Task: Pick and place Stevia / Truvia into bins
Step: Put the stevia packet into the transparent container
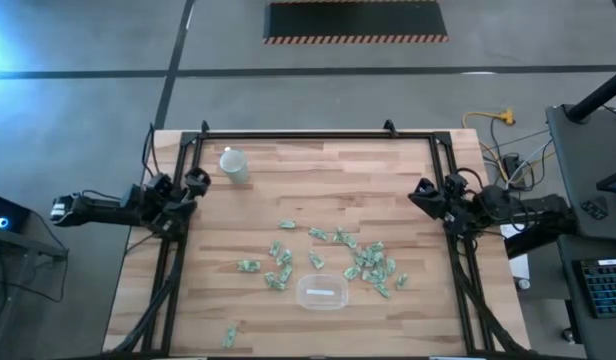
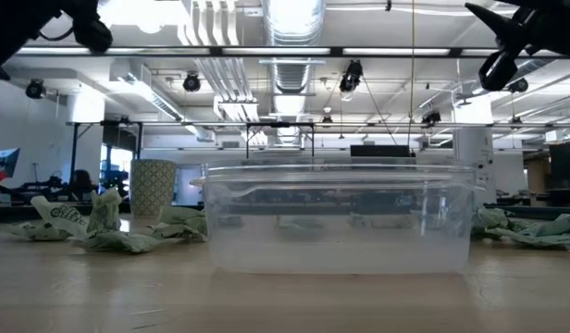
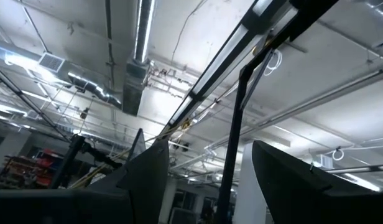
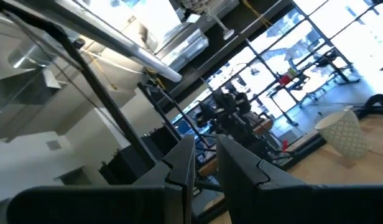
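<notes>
No readable text, label, brand or number is showing in any view. The sachets (image 1: 363, 262) are lying too small for their printing to be made out, and the clear bin (image 2: 336, 217) and the cup (image 1: 234, 165) are showing no lettering

Pale green and white is being shown by the sachets (image 1: 360, 257). The bin (image 1: 321, 292) is being seen as clear plastic. A white cup (image 1: 234, 165) is being shown, possibly with a faint lattice print. Light wood grain is being displayed by the table (image 1: 318, 190), framed in black.
</notes>
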